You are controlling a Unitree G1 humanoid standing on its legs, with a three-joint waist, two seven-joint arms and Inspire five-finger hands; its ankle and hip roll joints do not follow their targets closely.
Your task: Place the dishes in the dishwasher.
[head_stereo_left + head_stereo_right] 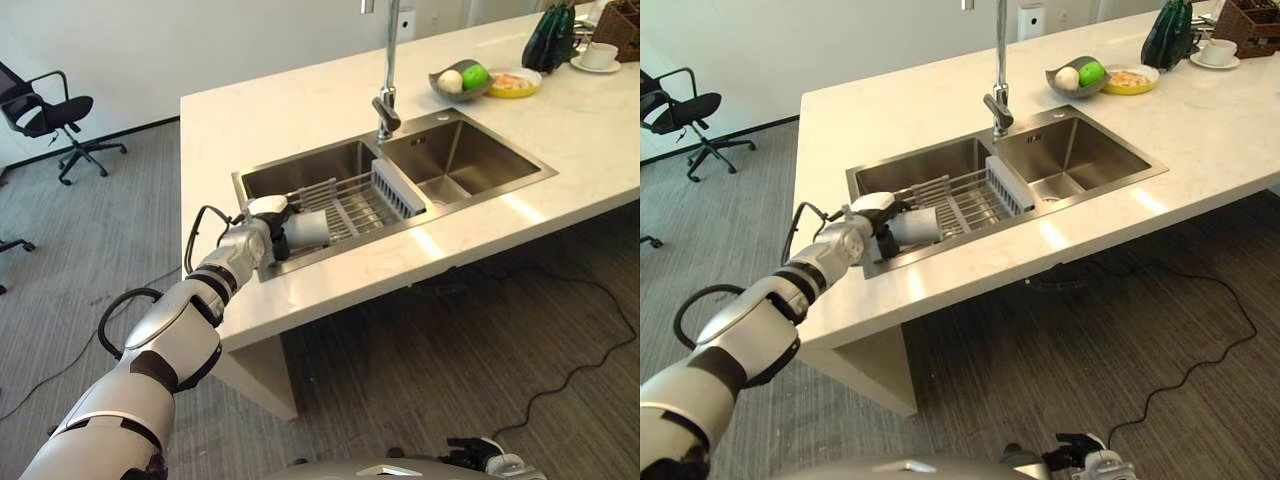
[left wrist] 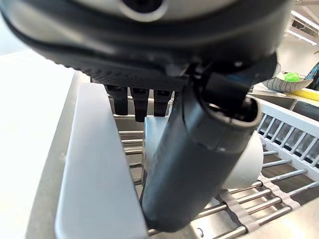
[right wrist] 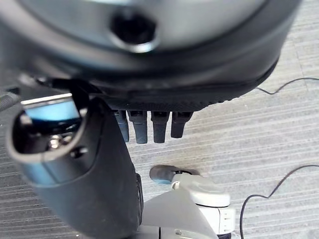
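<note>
We see the left arm reaching forward and up from the lower left, stretched out over the near edge of the white counter [image 1: 330,95], with the left hand [image 1: 262,232] at the near left corner of the double sink [image 1: 455,150]. The hand lies on its side over the sink's near rim, its fingers and thumb closed around a pale grey cup [image 1: 306,229]. From the wrist camera we see the thumb [image 2: 199,159] laid across the cup's side and the fingers [image 2: 139,102] curled down behind it, so the hand is clamped on the cup. The cup lies on its side on the wire drying rack [image 1: 350,205] that sits in the left basin, next to the rack's grey end wall.

The right hand [image 1: 1080,458] hangs low near the floor, well away from the counter. Its wrist camera shows the fingers [image 3: 149,124] fairly straight and the thumb [image 3: 79,169] apart from them, with nothing between them but grey carpet.

A tall tap [image 1: 388,80] rises behind the sink. Further right on the counter stand a bowl of fruit [image 1: 460,80], a yellow plate [image 1: 515,82] and a white cup on a saucer [image 1: 598,57].

We can read no writing or labels on any of these things.
</note>
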